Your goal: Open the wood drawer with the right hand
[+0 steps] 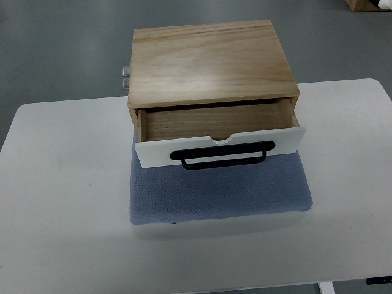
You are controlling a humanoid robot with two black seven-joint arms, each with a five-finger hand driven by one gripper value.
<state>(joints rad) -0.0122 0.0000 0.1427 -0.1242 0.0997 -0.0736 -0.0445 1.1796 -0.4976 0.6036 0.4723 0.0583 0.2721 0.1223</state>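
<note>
Drawer (217, 128) stands open at frame centre; no hand in view, state unknown; pull handle (223, 154) straight

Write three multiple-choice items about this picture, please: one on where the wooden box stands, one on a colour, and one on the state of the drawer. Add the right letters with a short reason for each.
1. Where does the wooden box stand?
A. On the rear part of the blue mat
B. On the floor beside the table
C. On the bare table, far from the mat

2. What colour is the handle on the drawer front?
A. White
B. Black
C. Red

3. What is the state of the drawer?
A. Fully closed
B. Taken out and lying on the mat
C. Pulled partly out, inside empty

Answers:
1 A: the mat reaches out from under the box, on the white table.
2 B: the handle is a dark bar against the white front.
3 C: the bare wooden bottom shows behind the front panel, which still sits in the box.

No robot hand shows in the picture.
</note>
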